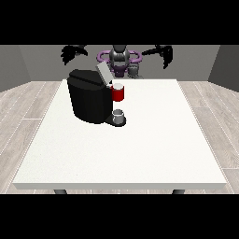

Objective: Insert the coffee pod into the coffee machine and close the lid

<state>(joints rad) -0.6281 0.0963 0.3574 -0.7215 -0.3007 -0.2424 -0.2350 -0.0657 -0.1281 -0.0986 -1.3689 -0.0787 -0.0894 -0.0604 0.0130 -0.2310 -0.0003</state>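
Observation:
The black coffee machine point(89, 100) stands on the left half of the white table point(140, 149), with its grey lid point(103, 73) tilted up and open. A red thing at the machine point(118, 94) sits at its front, just below the lid. On the machine's low base rests a small grey thing point(119, 115). Another grey thing point(134, 70) shows at the table's far edge, in front of the robot's torso. Both hands are raised above and behind the table, away from the machine. The hand at the view's left point(73, 52) and the hand at the view's right point(163, 52) hang with relaxed fingers, holding nothing.
The robot's torso point(119, 58) stands behind the far edge of the table. Wooden floor surrounds the table, with grey walls behind.

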